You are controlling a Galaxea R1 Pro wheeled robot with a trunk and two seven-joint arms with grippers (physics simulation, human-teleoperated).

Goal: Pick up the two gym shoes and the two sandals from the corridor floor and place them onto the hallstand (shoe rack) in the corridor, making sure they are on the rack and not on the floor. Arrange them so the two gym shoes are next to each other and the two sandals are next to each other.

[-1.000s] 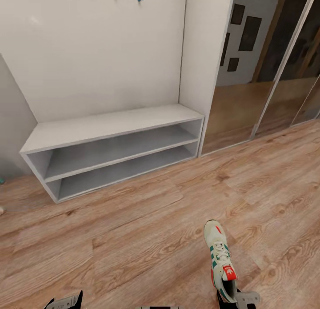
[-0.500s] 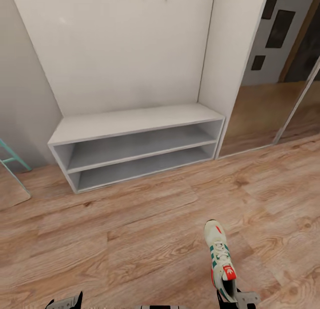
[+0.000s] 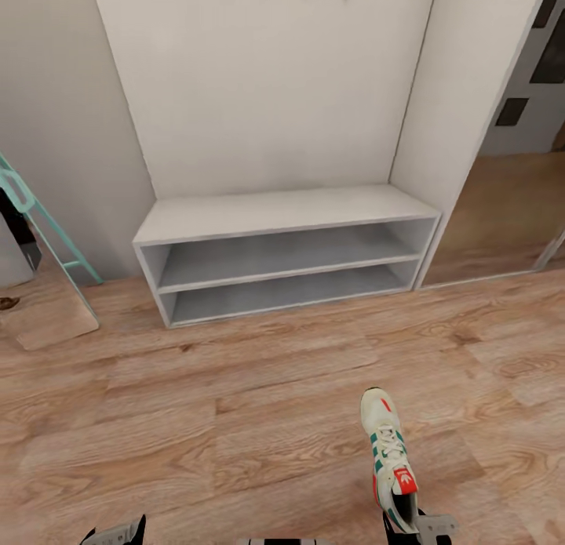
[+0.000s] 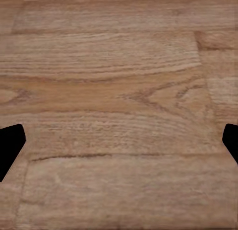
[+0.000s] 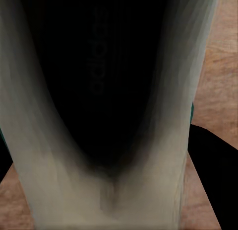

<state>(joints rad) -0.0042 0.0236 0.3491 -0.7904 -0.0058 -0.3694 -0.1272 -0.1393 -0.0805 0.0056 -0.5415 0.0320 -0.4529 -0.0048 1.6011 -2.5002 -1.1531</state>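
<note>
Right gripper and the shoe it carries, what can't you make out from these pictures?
- Right gripper, head view: cut off by the bottom edge, so its grip on the gym shoe is unseen.
- Gym shoe, right wrist view: too close and blurred; just its dark inside and the pale collar and heel around it.
- Left gripper, head view: cut by the bottom edge.
- Rack: shelf backs shadowed.

Corridor floor (image 3: 259, 419) — light-brown wood-grain planks, running from the lower edge of the head view up to the hallstand (image 3: 282, 216). The hallstand, a pale grey-white low bench, stands directly on the floor against the wall; its flat top and two open shelf levels are bare. On the floor to the left of the hallstand, the foot of a teal-framed leaning mirror (image 3: 43, 239) rests on the planks. The left wrist view shows the same planking (image 4: 119, 91) — grain and board joints visible.
</note>
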